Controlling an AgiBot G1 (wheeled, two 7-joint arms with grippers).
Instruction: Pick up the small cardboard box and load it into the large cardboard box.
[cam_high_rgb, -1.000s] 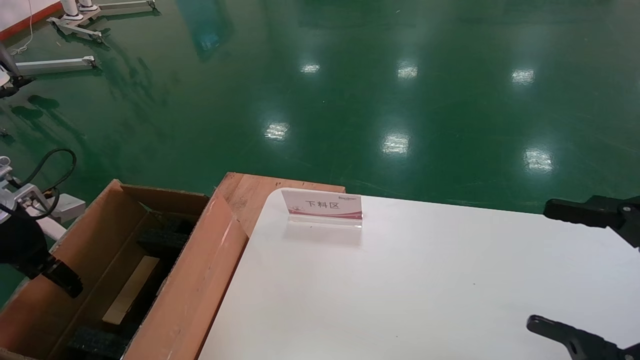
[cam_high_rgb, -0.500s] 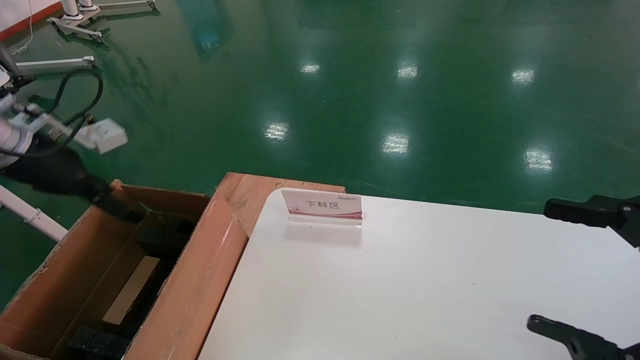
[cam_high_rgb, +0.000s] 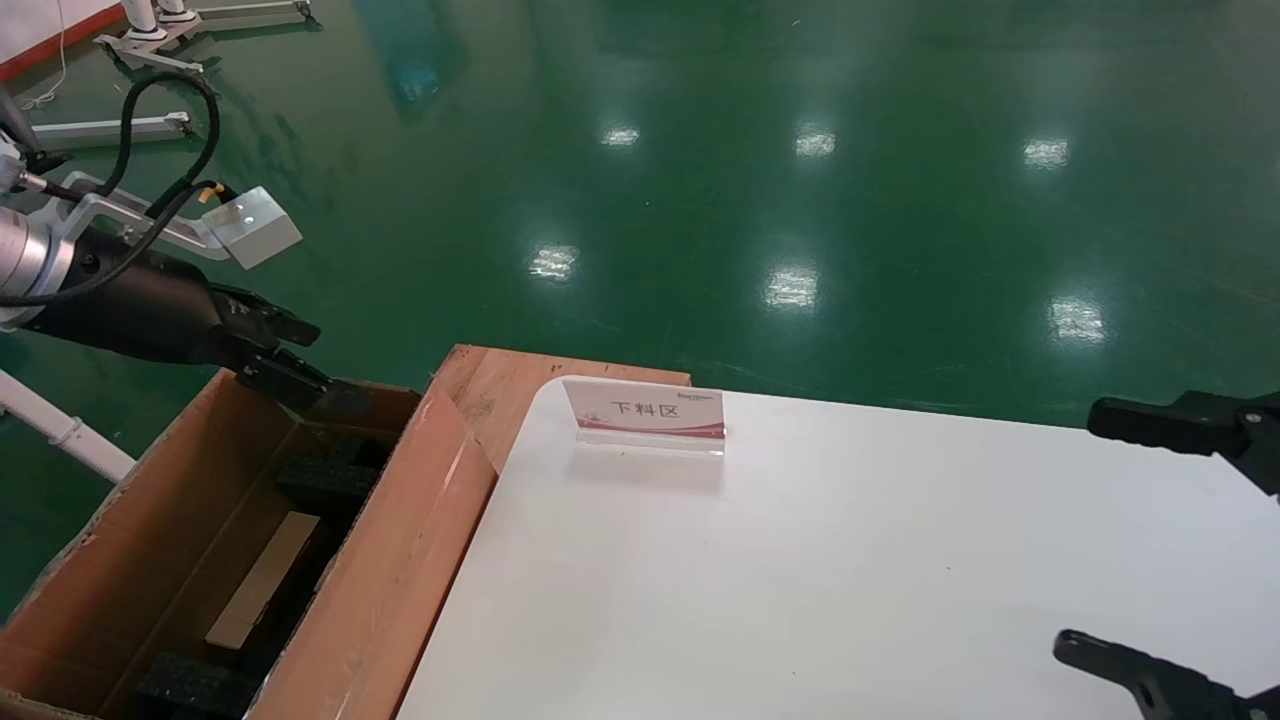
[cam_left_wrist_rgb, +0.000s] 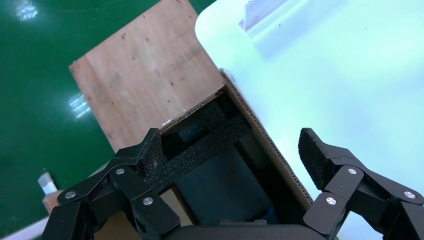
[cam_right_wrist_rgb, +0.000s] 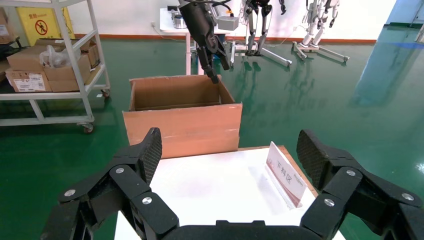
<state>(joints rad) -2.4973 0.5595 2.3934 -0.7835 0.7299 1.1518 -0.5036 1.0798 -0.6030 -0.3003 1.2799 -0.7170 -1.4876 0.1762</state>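
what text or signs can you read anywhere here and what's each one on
"下料区": on the acrylic sign stand on the white table; also in the right wrist view.
Small line above those characters: too small to read.
Yellow poster behind the shelf rack: red prohibition symbol, its words too blurred to read.
White label on a shelf carton: unreadable.
Large cardboard box: no print visible.
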